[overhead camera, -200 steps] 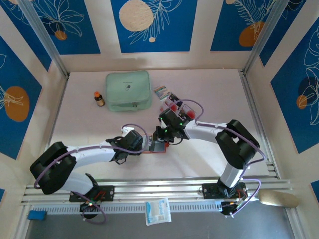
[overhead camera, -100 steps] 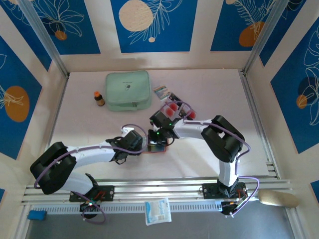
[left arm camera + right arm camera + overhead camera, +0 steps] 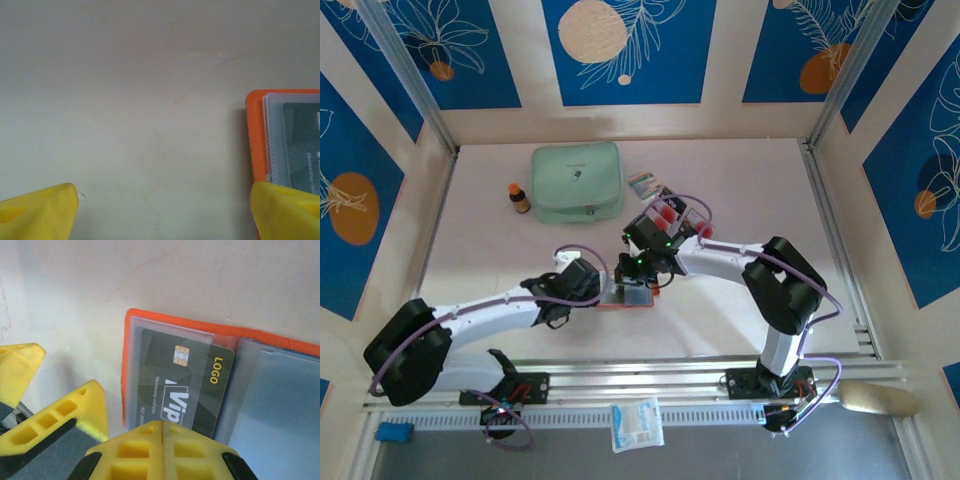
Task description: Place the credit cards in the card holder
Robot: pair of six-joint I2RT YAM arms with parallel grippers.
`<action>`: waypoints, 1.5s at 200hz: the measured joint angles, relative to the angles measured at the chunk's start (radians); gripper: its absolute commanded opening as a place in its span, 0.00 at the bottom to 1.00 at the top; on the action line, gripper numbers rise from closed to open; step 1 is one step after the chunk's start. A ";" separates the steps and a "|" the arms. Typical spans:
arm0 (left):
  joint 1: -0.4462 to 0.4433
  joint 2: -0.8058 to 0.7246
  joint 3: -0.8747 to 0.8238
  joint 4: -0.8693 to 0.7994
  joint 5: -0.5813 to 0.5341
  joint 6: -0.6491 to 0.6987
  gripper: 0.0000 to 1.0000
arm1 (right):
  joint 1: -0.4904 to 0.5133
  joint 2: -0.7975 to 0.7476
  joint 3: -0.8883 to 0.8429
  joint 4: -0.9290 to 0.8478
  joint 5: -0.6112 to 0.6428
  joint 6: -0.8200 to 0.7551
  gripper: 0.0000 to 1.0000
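A dark card [image 3: 180,385] lies in a clear sleeve of the orange card holder [image 3: 129,365] and bears all the legible print. In the right wrist view, "LOGO" stands in yellow capitals at the card's end nearest the holder's fold, beside a gold chip mark [image 3: 180,355]. Large white letters "Vip" run along the card's middle. Next to them is a thin line of small white script, seemingly "Membership card". A smaller line starting "NO" lies toward the holder's outer edge, its digits too blurred to read. In the left wrist view, small white script on the card [image 3: 302,150] reads "Membership", cut off by a yellow finger. From above, the dark mark on the mint pouch [image 3: 577,180] behind the holder is too small to read.
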 measured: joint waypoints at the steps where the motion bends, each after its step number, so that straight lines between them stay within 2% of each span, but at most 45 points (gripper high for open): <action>1: 0.000 0.000 0.000 -0.001 0.000 0.000 0.89 | 0.000 0.000 0.000 0.000 0.000 0.000 0.03; 74: 0.006 0.059 -0.008 -0.001 0.000 -0.015 0.89 | 0.000 0.003 -0.021 -0.022 0.020 -0.001 0.03; 144: 0.008 0.107 -0.008 0.024 0.001 -0.015 0.89 | 0.002 0.072 -0.019 -0.024 0.022 -0.012 0.02; 300: 0.008 0.099 -0.008 0.023 0.004 -0.014 0.89 | 0.022 0.125 0.040 -0.032 -0.001 -0.018 0.02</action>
